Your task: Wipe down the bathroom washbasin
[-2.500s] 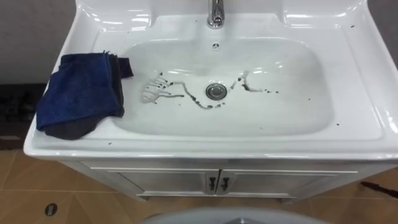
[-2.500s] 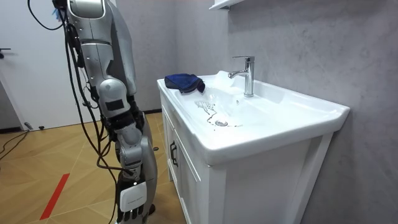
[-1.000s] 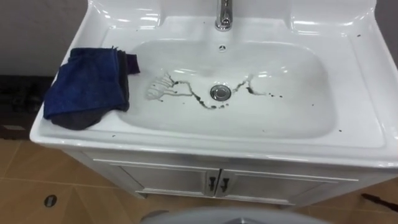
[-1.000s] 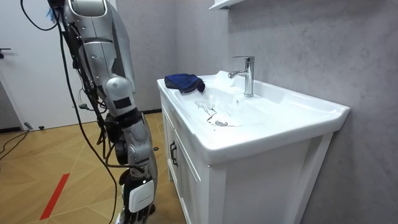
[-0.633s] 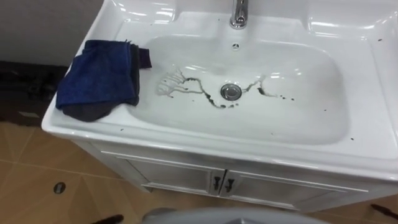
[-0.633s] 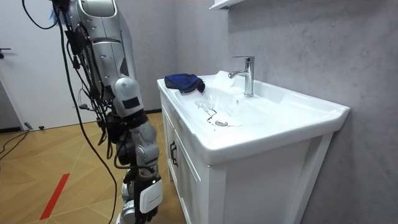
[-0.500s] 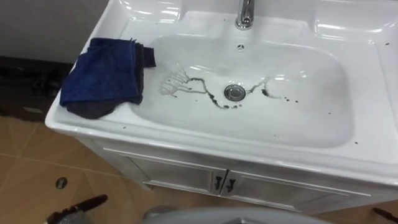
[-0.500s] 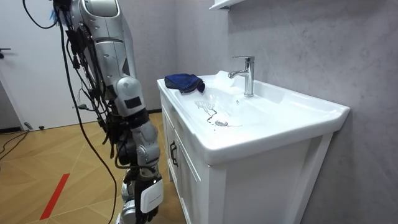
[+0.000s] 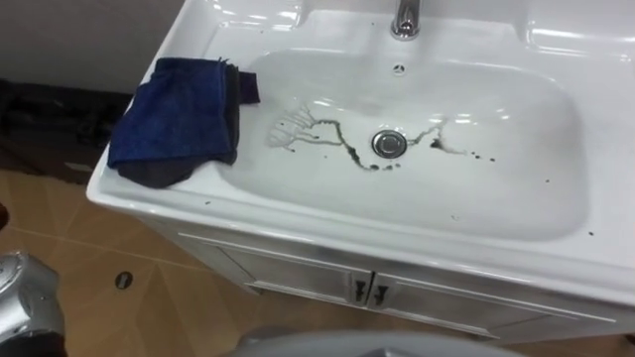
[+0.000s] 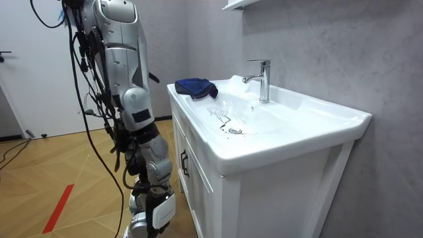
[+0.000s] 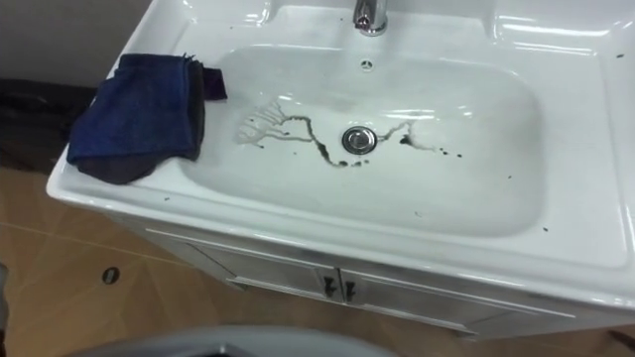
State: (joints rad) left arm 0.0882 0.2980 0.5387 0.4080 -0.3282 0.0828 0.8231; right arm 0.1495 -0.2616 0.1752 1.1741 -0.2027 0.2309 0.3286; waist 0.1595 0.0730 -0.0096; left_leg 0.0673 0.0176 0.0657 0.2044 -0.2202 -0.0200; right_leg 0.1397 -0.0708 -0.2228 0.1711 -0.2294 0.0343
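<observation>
Currently the robot stands at the front of the white cabinet (image 10: 198,185), on the room view's left, facing the basin (image 9: 501,193). Its left hand (image 9: 22,297) shows as a rounded silver shape at the lower left corner of the left eye view, over the wood floor (image 9: 94,263). Whether it is spread or curled I cannot tell.

The blue cloth (image 9: 174,114) lies well apart from that hand, up and to the right of it. It is folded on the basin's left rim, with one corner reaching over the bowl's edge and a dark grey layer showing under its near end. Farther right from the hand, dark streaks (image 9: 347,151) run across the bowl from beside the cloth to the drain (image 9: 389,143). More dark specks (image 9: 444,146) lie on the drain's far side. The tap (image 9: 404,18) stands on the back rim, farthest from the hand.

The right hand (image 10: 151,221) hangs low beside the cabinet's front in the room view, well below the rim and apart from the cloth. Its state cannot be told either. Neither hand touches the cloth.
</observation>
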